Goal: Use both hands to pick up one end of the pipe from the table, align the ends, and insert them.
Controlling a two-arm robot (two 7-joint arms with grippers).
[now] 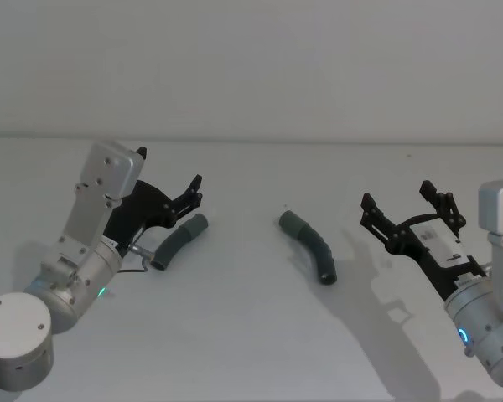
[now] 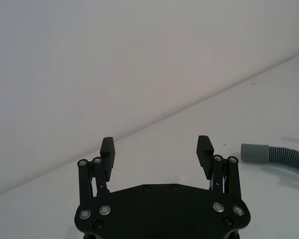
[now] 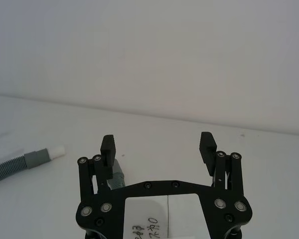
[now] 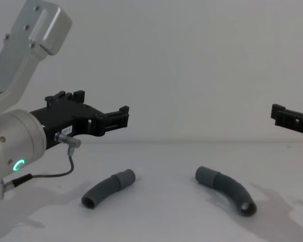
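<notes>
Black left gripper (image 1: 193, 193) and right gripper (image 1: 396, 194) hover wide open over a matte white table (image 1: 251, 343).
White-tipped curved grey tube (image 1: 178, 241) and thicker collared grey tube (image 1: 310, 243) lie apart, untouched.

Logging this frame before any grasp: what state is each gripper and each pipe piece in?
Left gripper: jaws open, empty, above the table.
Right gripper: jaws open, empty, raised.
White-tipped pipe piece: lying on the table, ungripped.
Collared pipe piece: lying on the table, ungripped, apart from the other piece.
</notes>
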